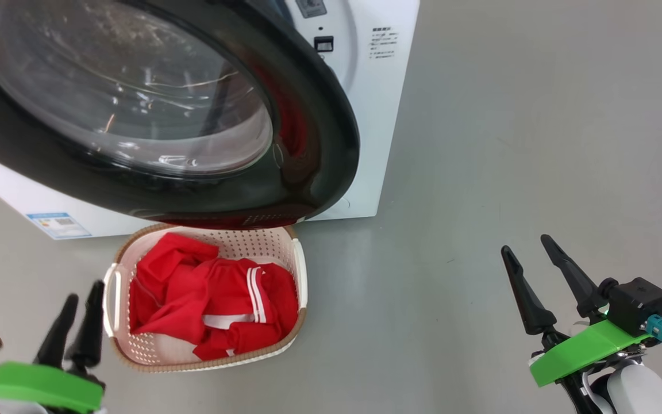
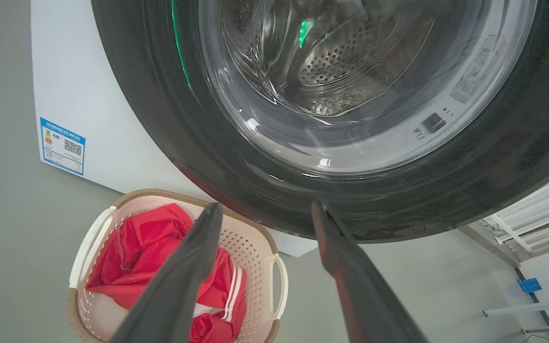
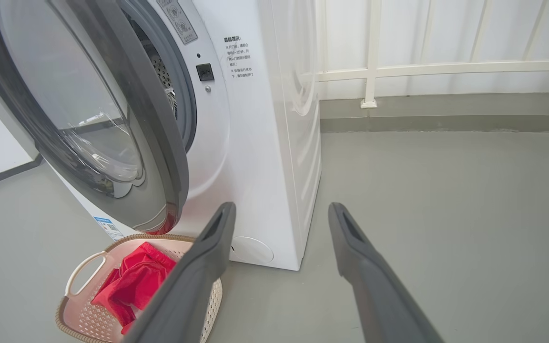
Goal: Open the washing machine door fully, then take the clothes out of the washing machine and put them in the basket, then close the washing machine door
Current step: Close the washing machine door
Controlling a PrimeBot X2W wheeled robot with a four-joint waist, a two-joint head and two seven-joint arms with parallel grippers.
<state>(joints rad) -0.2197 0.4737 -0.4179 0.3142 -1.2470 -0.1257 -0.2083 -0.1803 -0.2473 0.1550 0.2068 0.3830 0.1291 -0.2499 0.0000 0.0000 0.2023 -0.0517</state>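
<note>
The washing machine [image 1: 377,115] [image 3: 265,143] is white, and its black-rimmed door [image 1: 319,144] [image 2: 160,119] [image 3: 160,143] stands partly swung out over the basket. On the floor below, the cream basket [image 1: 239,241] [image 2: 160,193] [image 3: 81,269] holds the red clothes [image 1: 210,299] [image 2: 136,252] [image 3: 134,281], one with white stripes. My left gripper [image 1: 84,293] [image 2: 266,207] is open and empty, just left of the basket and below the door. My right gripper [image 1: 526,244] [image 3: 281,207] hangs open and empty over the floor, well to the right.
A blue label [image 1: 58,224] sits low on the washer's front. A white railing [image 3: 374,71] lines the wall behind the machine, and a white rack [image 2: 532,224] stands off to one side. Grey floor [image 1: 480,144] stretches to the washer's right.
</note>
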